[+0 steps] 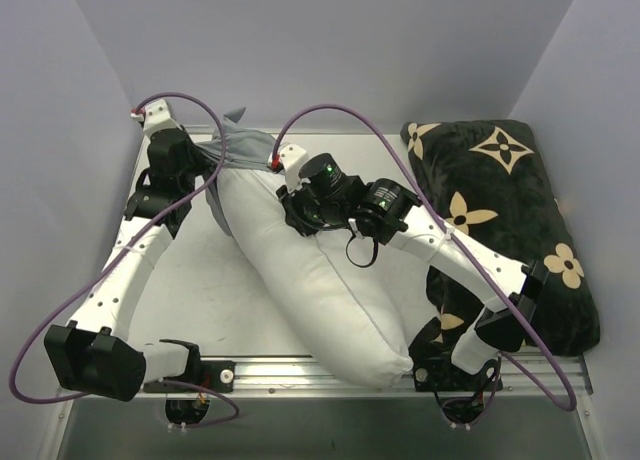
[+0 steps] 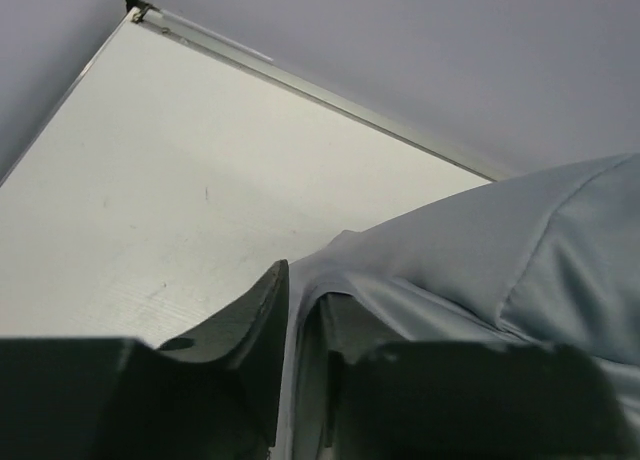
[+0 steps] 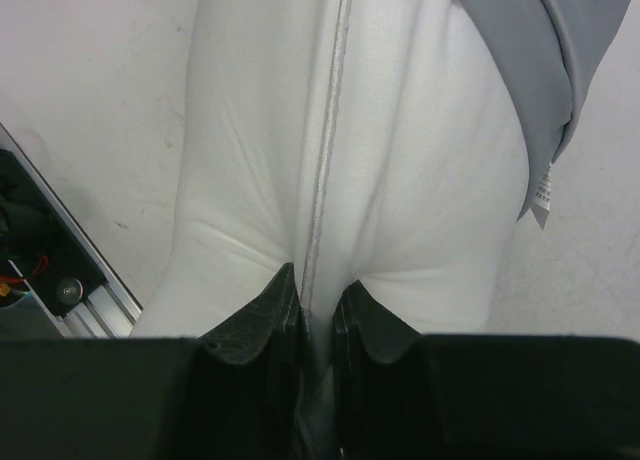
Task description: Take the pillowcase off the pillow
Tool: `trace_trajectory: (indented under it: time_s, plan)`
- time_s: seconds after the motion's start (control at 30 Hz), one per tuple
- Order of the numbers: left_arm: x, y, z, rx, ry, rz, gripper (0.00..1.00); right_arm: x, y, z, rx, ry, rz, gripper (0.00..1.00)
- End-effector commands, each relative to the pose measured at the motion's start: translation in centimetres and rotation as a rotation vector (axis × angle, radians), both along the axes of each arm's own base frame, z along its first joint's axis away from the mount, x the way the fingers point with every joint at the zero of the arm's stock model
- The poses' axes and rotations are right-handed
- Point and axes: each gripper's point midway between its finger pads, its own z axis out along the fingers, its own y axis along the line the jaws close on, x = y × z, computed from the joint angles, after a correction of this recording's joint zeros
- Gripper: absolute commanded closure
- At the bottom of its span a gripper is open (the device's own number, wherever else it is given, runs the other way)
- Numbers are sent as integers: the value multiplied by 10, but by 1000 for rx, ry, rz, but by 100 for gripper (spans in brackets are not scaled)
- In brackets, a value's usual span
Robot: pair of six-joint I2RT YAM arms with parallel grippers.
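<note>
The white pillow is held up diagonally above the table, mostly bare. The grey pillowcase is bunched over its far left end only. My left gripper is closing on a fold of the pillowcase between its fingers. My right gripper is shut on the pillow's seam, pinching white fabric. A small white tag hangs at the pillow's edge below the grey pillowcase.
A black plush cushion with tan flowers lies along the right side, partly under my right arm. The grey enclosure walls rise at back and sides. The metal table edge runs along the front.
</note>
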Motion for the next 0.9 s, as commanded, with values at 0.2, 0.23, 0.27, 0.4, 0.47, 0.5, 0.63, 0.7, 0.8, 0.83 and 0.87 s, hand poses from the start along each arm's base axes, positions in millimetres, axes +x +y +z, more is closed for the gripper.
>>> trace_trajectory:
  time_s: [0.2, 0.23, 0.27, 0.4, 0.47, 0.5, 0.63, 0.7, 0.8, 0.83, 0.87]
  plan:
    - [-3, -26, 106, -86, -449, -227, 71, -16, -8, 27, 51, -17, 35, 100]
    - [-5, -33, 90, -85, -430, -264, 63, -13, -8, 28, 51, -23, 30, 100]
    - [-9, -41, 94, -86, -460, -306, 54, -11, -7, 27, 49, -21, 26, 100]
    - [-27, -70, 83, -28, -467, -443, 19, -7, -4, 33, 65, -24, 28, 100]
    - [-29, -78, 77, -10, -466, -466, 16, -6, -3, 35, 70, -22, 33, 100]
    - [-32, -84, 78, 2, -471, -502, 16, -7, -2, 35, 72, -19, 35, 100]
    - [-37, -107, 81, 28, -495, -602, 12, -7, 0, 34, 75, -12, 38, 100]
    - [-35, -112, 82, 55, -489, -587, 11, -8, 0, 32, 72, -8, 42, 100]
    - [-25, -114, 82, 61, -476, -577, 11, -12, 2, 33, 77, -2, 58, 100]
    - [-22, -116, 83, 64, -475, -580, 11, -14, 2, 33, 78, -4, 64, 100]
    - [-19, -116, 83, 65, -473, -573, 13, -15, 2, 34, 80, -3, 64, 100]
